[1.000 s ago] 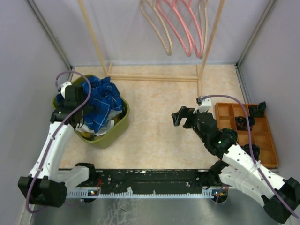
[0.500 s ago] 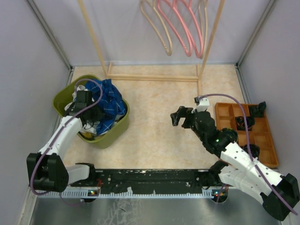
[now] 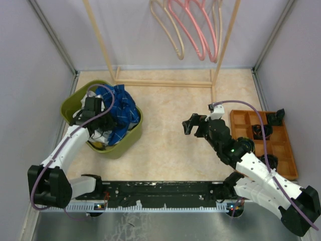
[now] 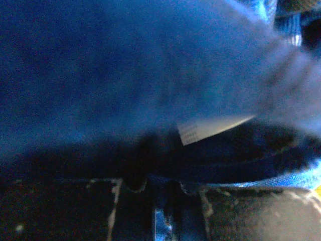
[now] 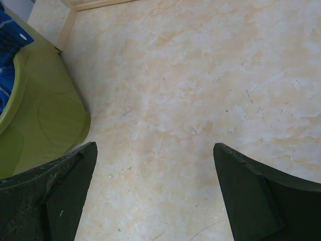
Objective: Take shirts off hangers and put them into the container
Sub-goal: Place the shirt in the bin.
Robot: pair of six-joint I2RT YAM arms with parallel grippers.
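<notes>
**Blue shirt is sitting right at the left gripper, and it's all happening inside the basin**

The left gripper is reaching down into the container, and the blue shirt is lying bunched up directly against it, on the side toward the middle of the table. In the left wrist view everything is blue blur, but a strip of the cloth is running between the two dark fingers. So I'm reading the jaws as nearly closed and pinching a fold of that shirt.

The heap is stretching from the far side of the basin toward its near right rim and riding high there. My guess is that the release needs to happen over the middle, not at that edge.

The right gripper is hanging over bare table well apart from the container, with its jaws spread wide and nothing in them. It's pointing toward the basin but nowhere near the cloth, so this one's the left arm's job.

The hangers are all hanging bare on the rack, so I'm thinking this is the last shirt going in.
</notes>
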